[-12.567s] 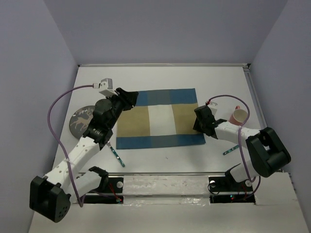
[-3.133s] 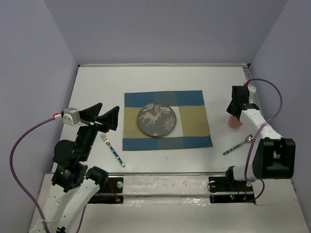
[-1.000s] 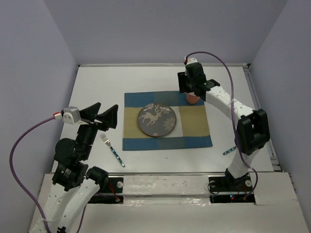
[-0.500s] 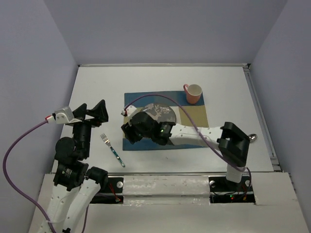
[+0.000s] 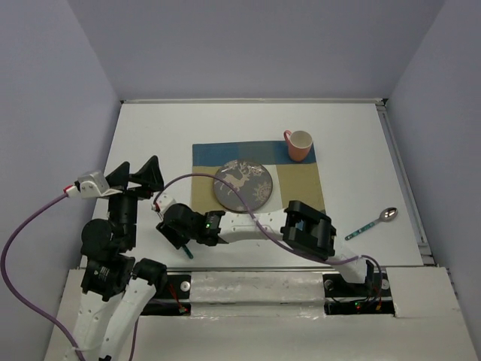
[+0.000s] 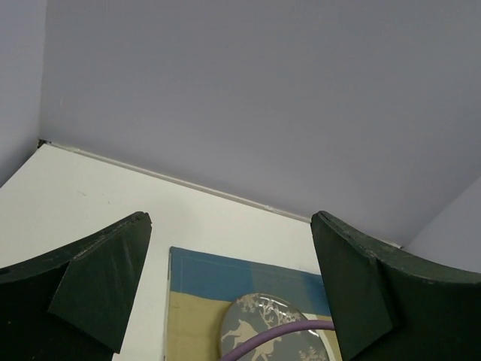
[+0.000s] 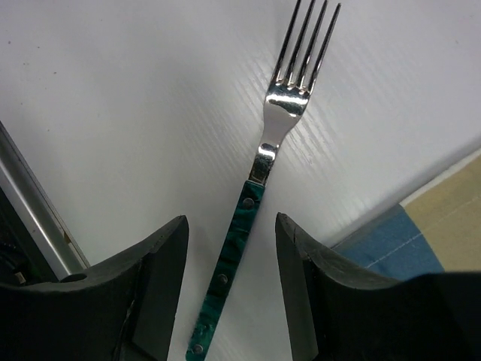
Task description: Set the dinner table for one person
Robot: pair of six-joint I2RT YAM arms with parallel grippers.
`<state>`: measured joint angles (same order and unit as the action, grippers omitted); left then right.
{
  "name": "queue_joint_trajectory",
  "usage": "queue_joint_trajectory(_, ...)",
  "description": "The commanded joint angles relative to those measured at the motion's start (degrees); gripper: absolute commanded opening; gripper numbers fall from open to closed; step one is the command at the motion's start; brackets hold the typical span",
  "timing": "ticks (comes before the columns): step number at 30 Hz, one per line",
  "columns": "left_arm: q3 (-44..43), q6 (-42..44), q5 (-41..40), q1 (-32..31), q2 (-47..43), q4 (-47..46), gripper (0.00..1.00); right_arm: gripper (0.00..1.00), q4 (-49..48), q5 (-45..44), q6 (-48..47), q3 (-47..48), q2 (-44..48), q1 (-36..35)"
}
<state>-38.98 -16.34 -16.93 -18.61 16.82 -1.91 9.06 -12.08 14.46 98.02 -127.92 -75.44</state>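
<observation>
Right gripper (image 7: 231,226) is about half open, clasping nothing. It sits low over the dinner table (image 5: 225,120), whose bare white top lies directly beneath it and runs out ahead of the fingertips.

- The fork (image 7: 259,165) lies flat on that surface. Its green handle runs back between the two fingers (image 7: 161,263) and its tines point away, ahead of them.
- There is a gap on both sides of the handle, and no contact shows in the wrist view.
- The straddle looks like a lined-up pinch across the narrow handle. The likely aim is to shift the fork closer to the setting.
- A corner of the checked placemat (image 5: 304,184) sits just off the gripper's right finger. A short sideways carry should be enough.
- The handle is thin and flat on the table, so the fingertips would need to go almost to the surface. I judge a slip or skid to be the main risk.

Left gripper (image 6: 229,248) is also parted and empty. It is held high, with the far wall ahead of it, and this probably keeps it clear of the reaching arm.

Beyond the right gripper, on the placemat:
- The plate (image 5: 243,185) is in the middle.
- The mug (image 5: 299,145) is on the far corner.

The spoon (image 5: 373,222) lies on bare table, well apart on the far side of the placemat from the gripper.
</observation>
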Motion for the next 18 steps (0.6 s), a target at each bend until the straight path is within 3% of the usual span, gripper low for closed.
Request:
queue_joint_trajectory(1,-0.6,0.3,1.4,0.3,-2.1,-3.7,0.99,0.55,3.6,-2.9,0.3,6.0,-2.9,-1.4)
queue_joint_trajectory(5,-0.5,0.0,2.6,0.3,-3.1,-4.1,0.99,0.51,6.6,-7.2,0.0,9.1,-6.5,-2.6)
queue_joint_trajectory(8,-0.5,0.0,3.0,0.0,-3.7,-4.2,0.99,0.37,7.7,-7.6,0.6,10.8,-8.2,-3.1)
queue_joint_trajectory(13,-0.5,0.0,3.0,-0.4,-4.5,-4.3,0.99,0.29,8.9,-9.9,0.6,13.2,-10.3,-3.7)
queue_joint_trajectory(16,-0.6,0.1,3.0,-0.5,-5.0,-4.5,0.99,0.00,9.2,-12.0,1.8,14.2,-10.6,-3.7)
queue_joint_trajectory(18,-0.6,0.0,3.1,-0.6,-5.2,-4.7,0.99,0.00,9.1,-15.2,4.3,14.6,-10.2,-3.7)
